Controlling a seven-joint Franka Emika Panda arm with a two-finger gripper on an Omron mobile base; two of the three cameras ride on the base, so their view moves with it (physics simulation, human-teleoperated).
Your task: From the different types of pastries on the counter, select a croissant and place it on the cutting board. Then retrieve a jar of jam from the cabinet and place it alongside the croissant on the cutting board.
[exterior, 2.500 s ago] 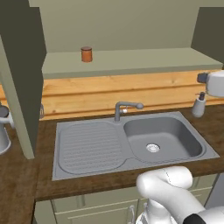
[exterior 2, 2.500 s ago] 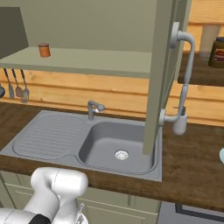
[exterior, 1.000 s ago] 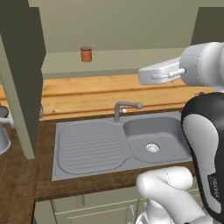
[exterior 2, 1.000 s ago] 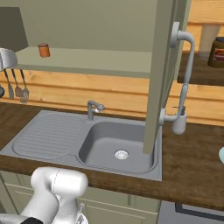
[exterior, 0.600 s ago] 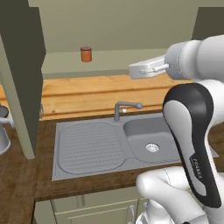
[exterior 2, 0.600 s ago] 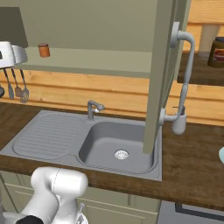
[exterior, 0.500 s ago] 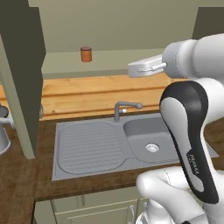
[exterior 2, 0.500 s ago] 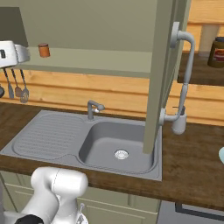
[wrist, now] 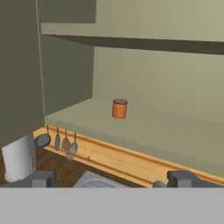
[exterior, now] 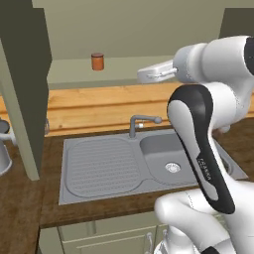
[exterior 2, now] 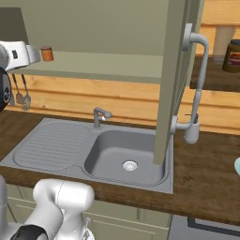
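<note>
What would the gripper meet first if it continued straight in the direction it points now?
Most likely the jar of jam. In the hand view it stands on the cabinet shelf near the middle, ahead of the open gripper, with nothing between. Depth is unclear, so the gripper might pass just beside the jar.

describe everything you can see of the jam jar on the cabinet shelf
The jar of jam is small, squat and reddish-brown with a slightly darker coppery lid that is on. It stands upright and alone on the pale shelf of the open cabinet, set back from the front edge. Nothing touches it; the open gripper is well short of it.
</note>
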